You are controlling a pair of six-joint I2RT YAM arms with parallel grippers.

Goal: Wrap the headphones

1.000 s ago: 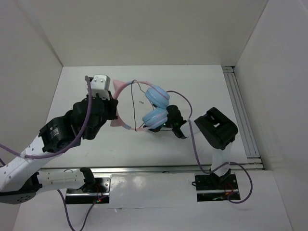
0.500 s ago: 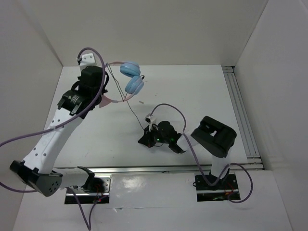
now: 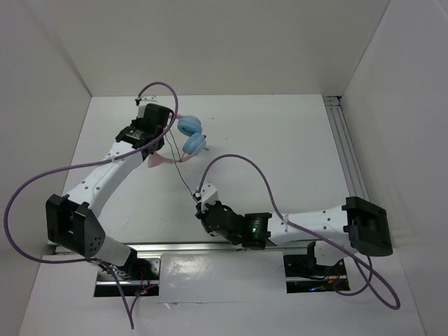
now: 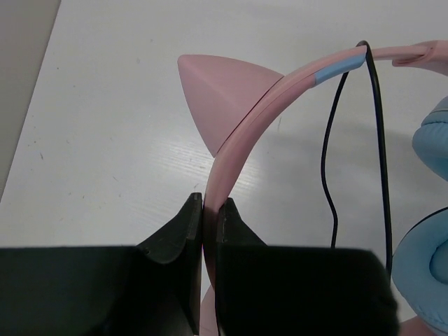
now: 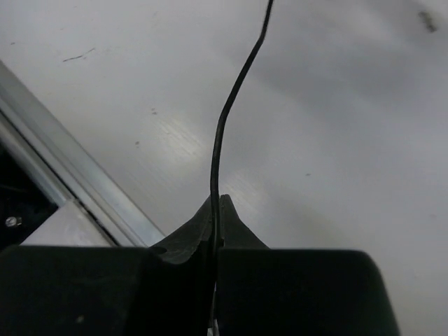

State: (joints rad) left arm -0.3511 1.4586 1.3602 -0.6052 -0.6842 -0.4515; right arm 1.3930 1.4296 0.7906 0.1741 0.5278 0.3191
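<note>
The headphones (image 3: 190, 136) have a pink cat-ear headband (image 4: 241, 140), light blue ear cups (image 3: 194, 145) and a thin black cable (image 3: 187, 183). They are at the back left of the table. My left gripper (image 3: 159, 143) is shut on the headband, with the band clamped between the fingertips in the left wrist view (image 4: 210, 206). A cat ear (image 4: 220, 91) sticks out just past them. My right gripper (image 3: 203, 210) is near the front edge and is shut on the cable (image 5: 224, 119). The cable runs taut from its jaws (image 5: 215, 203) up toward the headphones.
An aluminium rail (image 3: 210, 246) runs along the table's front edge, close beside the right gripper (image 5: 63, 161). Another rail (image 3: 350, 154) lines the right side. Thick purple robot cables (image 3: 241, 159) loop over both arms. White walls enclose the table.
The left arm has brought the headphones down and slightly toward the front. The right arm has moved up and toward the front edge, drawing the cable with it.
</note>
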